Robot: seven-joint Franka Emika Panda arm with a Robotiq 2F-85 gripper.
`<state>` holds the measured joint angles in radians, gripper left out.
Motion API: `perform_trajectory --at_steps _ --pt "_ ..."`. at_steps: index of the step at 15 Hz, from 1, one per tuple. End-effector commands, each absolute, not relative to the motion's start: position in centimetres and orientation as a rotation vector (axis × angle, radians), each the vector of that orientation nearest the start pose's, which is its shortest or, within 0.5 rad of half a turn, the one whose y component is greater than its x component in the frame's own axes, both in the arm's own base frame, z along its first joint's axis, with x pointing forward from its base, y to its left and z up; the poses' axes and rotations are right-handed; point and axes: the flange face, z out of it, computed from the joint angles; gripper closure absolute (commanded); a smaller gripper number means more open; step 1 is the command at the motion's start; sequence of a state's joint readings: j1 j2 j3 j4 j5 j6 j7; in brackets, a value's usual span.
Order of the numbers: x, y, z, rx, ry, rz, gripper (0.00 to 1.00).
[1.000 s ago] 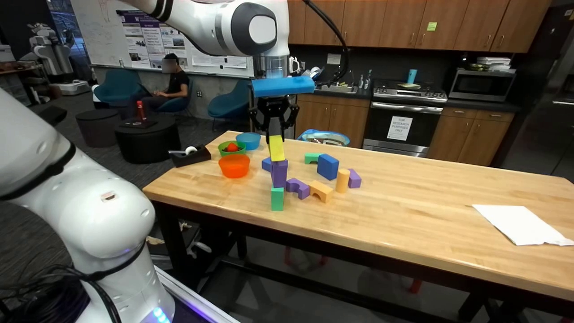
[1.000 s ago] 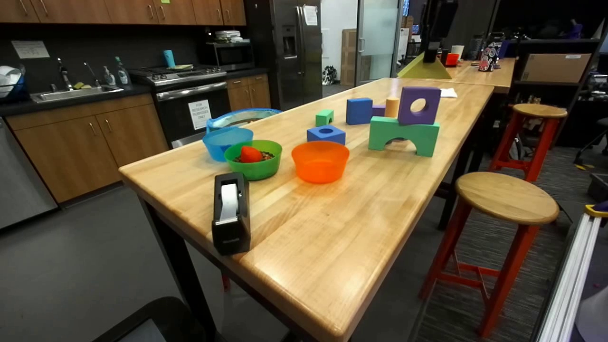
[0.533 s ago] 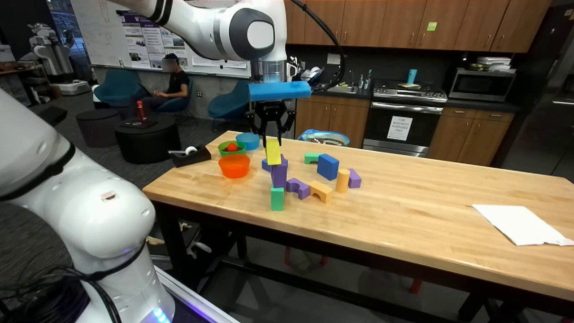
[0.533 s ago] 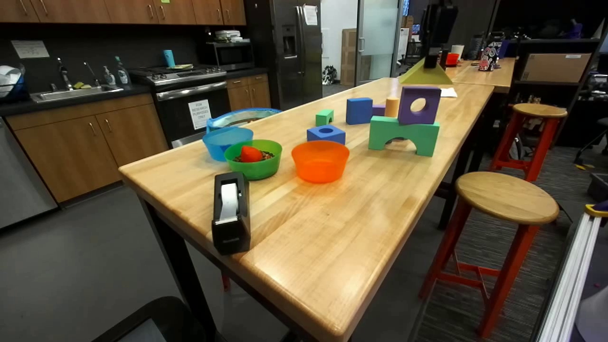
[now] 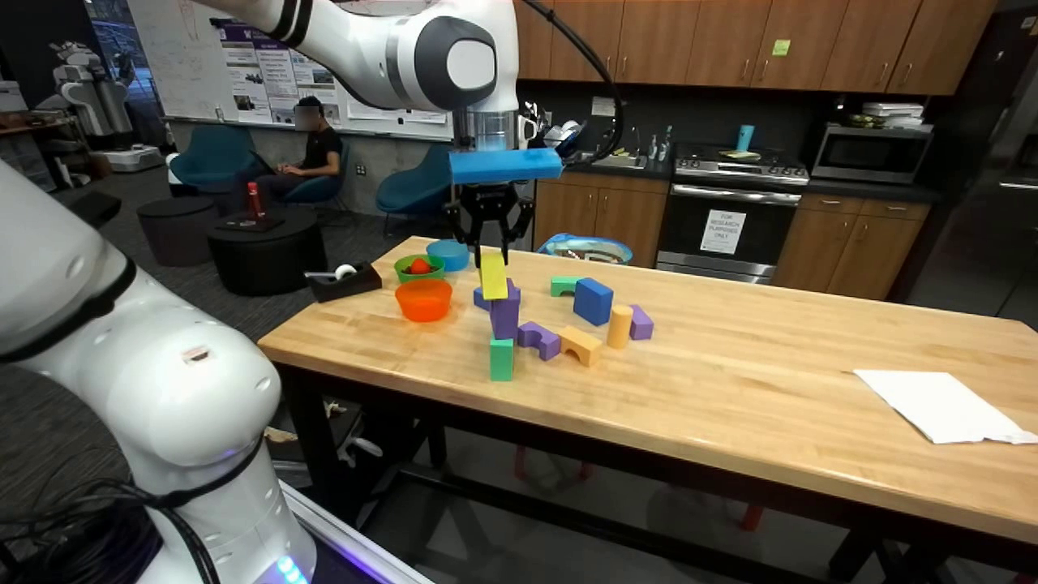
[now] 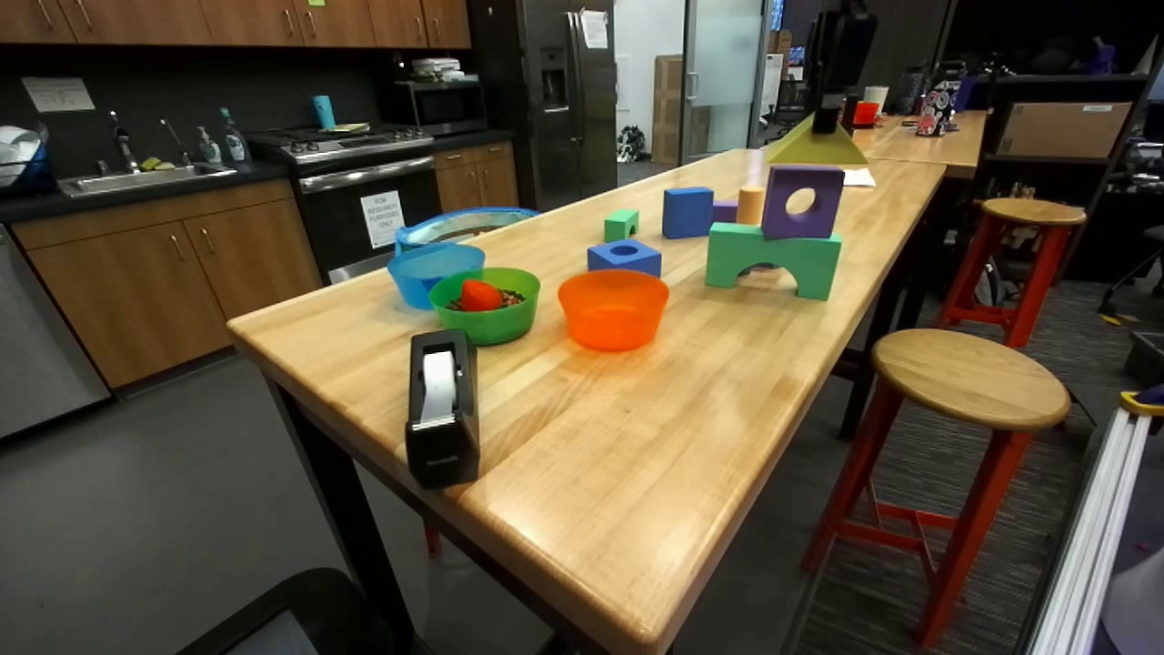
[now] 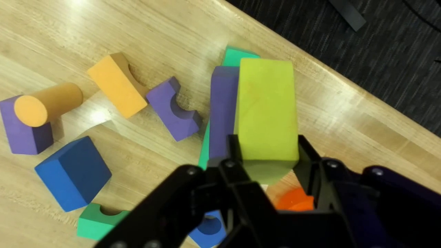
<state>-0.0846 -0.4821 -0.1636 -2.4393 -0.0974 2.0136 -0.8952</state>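
My gripper (image 5: 491,253) is shut on a yellow triangular block (image 5: 494,277), holding it by its upper edge with the wide base down. In the wrist view the fingers (image 7: 264,146) press both sides of the yellow block (image 7: 268,106). The purple block with a round hole (image 6: 778,205) stands upright on the green arch (image 6: 727,255). The yellow block (image 6: 789,149) is at about the height of the purple block's top. In the wrist view it covers the right side of the purple block (image 7: 221,113); whether they touch I cannot tell.
An orange bowl (image 6: 613,314), a green bowl (image 6: 496,323) with a red piece, a blue bowl (image 6: 435,277) and a tape dispenser (image 6: 446,446) stand beyond. A purple arch (image 7: 172,110), an orange arch (image 7: 119,86), an orange cylinder (image 7: 55,101) and blue blocks (image 7: 74,174) lie near.
My gripper has moved down and slightly left in an exterior view, with the yellow block lowered toward the purple block's top. In the last half second it barely moves. The other blocks stay put.
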Motion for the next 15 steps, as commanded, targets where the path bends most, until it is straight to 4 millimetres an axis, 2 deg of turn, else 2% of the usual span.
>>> perform_trajectory --at_steps 1,15 --pt "39.1 -11.2 48.2 -3.010 -1.087 -0.057 0.85" --pt "39.6 -12.3 48.2 -3.007 -1.065 -0.061 0.85"
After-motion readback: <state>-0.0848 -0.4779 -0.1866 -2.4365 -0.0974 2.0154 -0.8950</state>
